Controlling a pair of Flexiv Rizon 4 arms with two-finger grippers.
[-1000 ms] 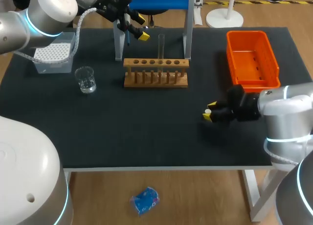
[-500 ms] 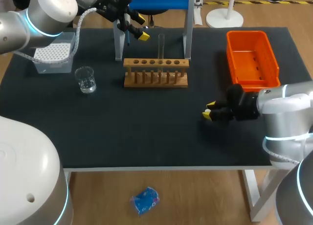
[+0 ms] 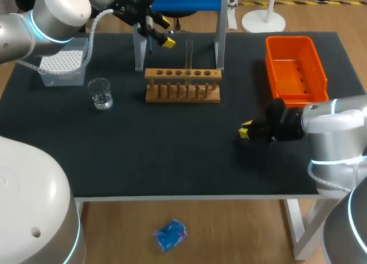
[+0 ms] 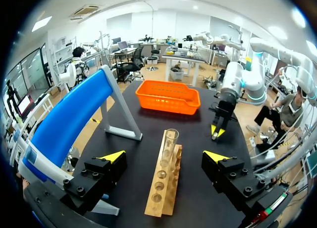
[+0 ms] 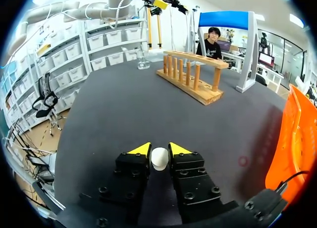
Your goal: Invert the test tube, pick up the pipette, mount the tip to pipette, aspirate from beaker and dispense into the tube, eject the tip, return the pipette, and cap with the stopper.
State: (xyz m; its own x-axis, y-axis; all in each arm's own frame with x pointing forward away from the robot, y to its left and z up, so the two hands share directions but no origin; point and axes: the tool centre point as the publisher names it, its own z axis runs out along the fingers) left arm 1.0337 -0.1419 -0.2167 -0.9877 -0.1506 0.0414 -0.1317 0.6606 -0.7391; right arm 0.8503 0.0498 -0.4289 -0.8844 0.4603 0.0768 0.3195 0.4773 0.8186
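The right gripper point(image 3: 245, 131) sits at the middle right of the head view, low over the black table point(image 3: 172, 155). Its yellow-tipped fingers are nearly together and pinch a small white rounded stopper point(image 5: 159, 158) from both sides. The clear glass test tube point(image 3: 188, 54) stands upright in the light wooden rack point(image 3: 182, 85) at upper centre, well apart from the stopper. The left gripper point(image 4: 164, 156) hangs at the upper left of centre, near the tube, with its fingers spread wide and nothing between them.

Capping looks like the step in hand. To do it well, the stopper should rise above the tube's mouth before travelling across, so it cannot clip the rack or the glass. It then needs to line up squarely over the opening and come straight down. Light pressure should be enough, since a thin tube resting loose in its hole may tilt. Which end of the stopper faces down cannot be told. The left gripper is close by and needs a clear margin.
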